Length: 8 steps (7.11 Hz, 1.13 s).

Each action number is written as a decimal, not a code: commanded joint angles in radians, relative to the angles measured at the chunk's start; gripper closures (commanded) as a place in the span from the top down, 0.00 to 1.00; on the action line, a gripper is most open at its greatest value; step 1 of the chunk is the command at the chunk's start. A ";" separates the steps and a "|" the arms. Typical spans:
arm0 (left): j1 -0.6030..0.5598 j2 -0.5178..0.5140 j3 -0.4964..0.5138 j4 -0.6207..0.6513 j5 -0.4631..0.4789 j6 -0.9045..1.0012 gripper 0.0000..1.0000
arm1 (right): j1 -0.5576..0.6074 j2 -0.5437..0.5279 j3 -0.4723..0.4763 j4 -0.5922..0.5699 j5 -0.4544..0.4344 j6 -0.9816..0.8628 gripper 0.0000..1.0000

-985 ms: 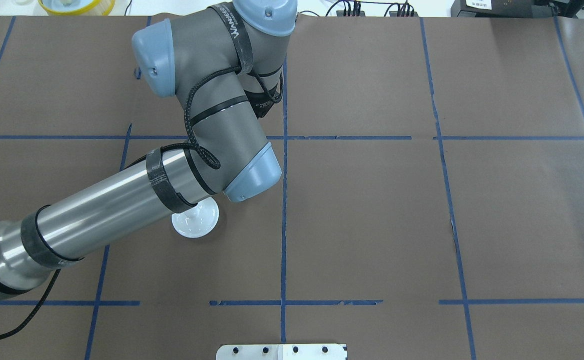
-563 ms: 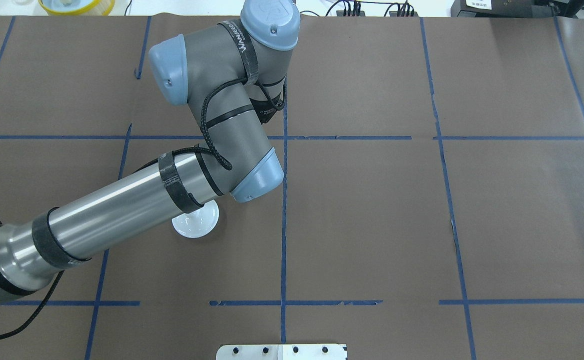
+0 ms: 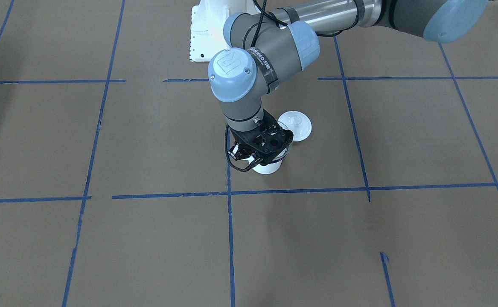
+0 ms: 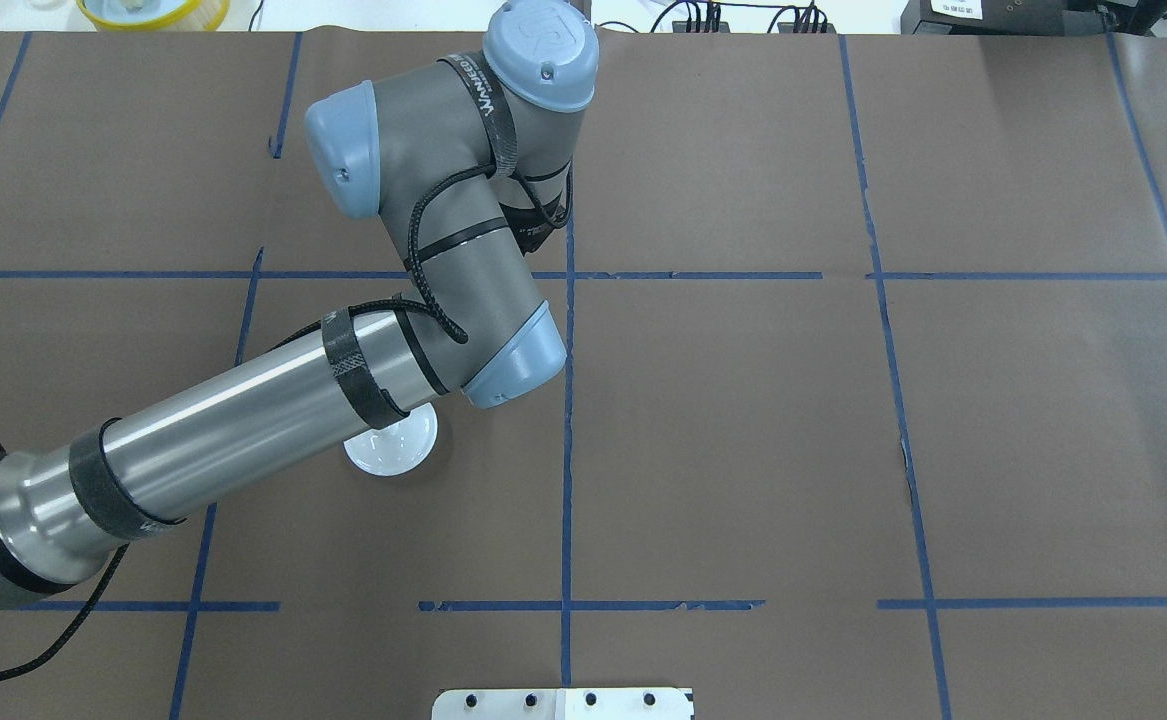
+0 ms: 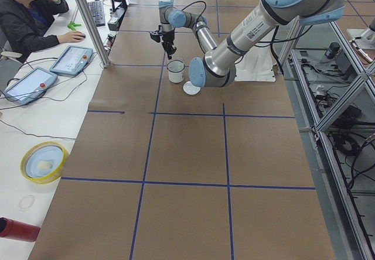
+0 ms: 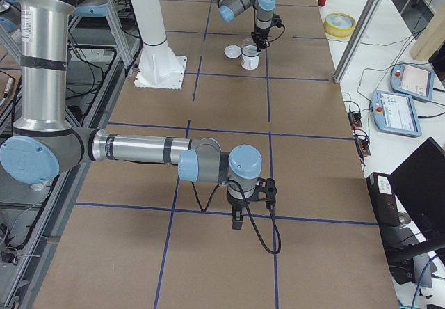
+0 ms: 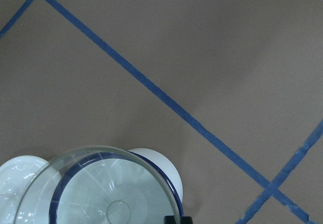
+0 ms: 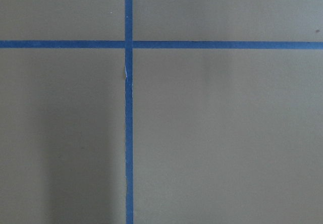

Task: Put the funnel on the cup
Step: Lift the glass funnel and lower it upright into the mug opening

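The white cup [image 3: 267,167] with its dark blue rim stands near the table's middle. It also shows in the left wrist view [image 7: 162,163] and the exterior left view [image 5: 176,72]. The clear funnel [image 7: 101,193] hangs right over the cup's mouth, its wide rim offset a little from the blue rim. My left gripper [image 3: 255,158] points down over the cup and is shut on the funnel's rim; one fingertip [image 7: 177,219] shows at the rim's edge. In the overhead view the arm hides cup, funnel and gripper. My right gripper [image 6: 237,218] hangs low over bare brown paper far from the cup; it is open.
A round white knobbed lid [image 3: 295,125] lies on the table right beside the cup, on the robot's side, and shows in the overhead view [image 4: 398,445]. The white base plate [image 3: 208,34] is behind it. A yellow bowl [image 4: 153,10] sits off the far edge. An operator [image 5: 29,14] sits at the far side.
My left wrist has shifted a little to the right in the overhead view, then nearly stopped. The lid has not moved.
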 commanded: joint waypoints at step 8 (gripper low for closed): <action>-0.054 0.215 -0.432 0.018 -0.002 0.290 1.00 | 0.000 0.000 0.000 0.000 0.000 0.000 1.00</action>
